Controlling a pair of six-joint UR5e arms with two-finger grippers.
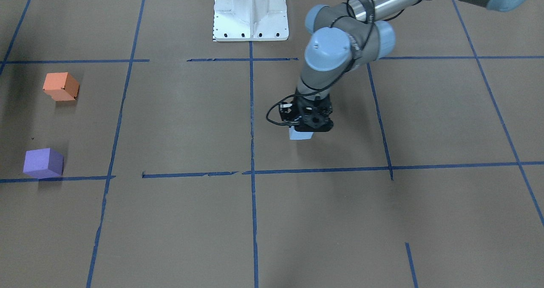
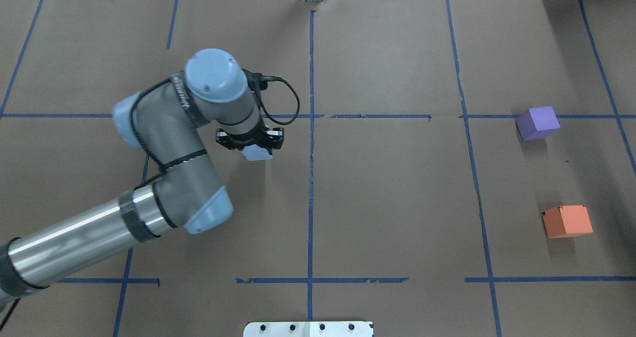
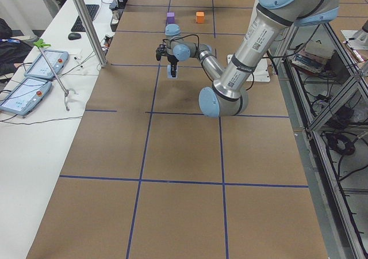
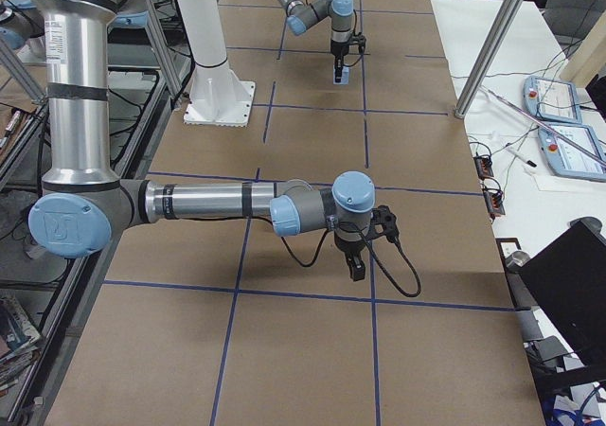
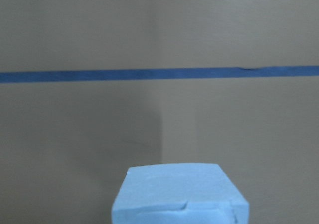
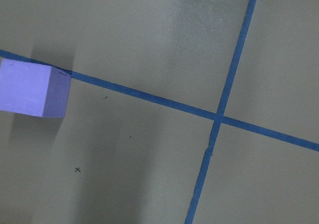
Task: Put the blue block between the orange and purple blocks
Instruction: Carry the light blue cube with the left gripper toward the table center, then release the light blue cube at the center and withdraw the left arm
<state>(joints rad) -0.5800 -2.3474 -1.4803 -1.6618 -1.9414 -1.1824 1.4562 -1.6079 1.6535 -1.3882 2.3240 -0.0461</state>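
Note:
My left gripper (image 2: pixel 253 145) points down, shut on the pale blue block (image 2: pixel 258 153), and holds it just above the brown table left of the centre line. The block also shows under the gripper in the front view (image 1: pixel 299 134) and at the bottom of the left wrist view (image 5: pixel 179 194). The purple block (image 2: pixel 537 123) and the orange block (image 2: pixel 567 221) sit far to the right, a gap between them. The purple block also shows in the right wrist view (image 6: pixel 32 87). My right gripper (image 4: pixel 355 267) hangs over the table in the exterior right view only; I cannot tell whether it is open or shut.
Blue tape lines (image 2: pixel 311 178) divide the brown paper table into squares. The white robot base (image 1: pixel 250 12) stands at the table's near edge. A side table with tablets (image 3: pixel 34 69) and a metal post (image 3: pixel 86 23) stand beyond the far edge.

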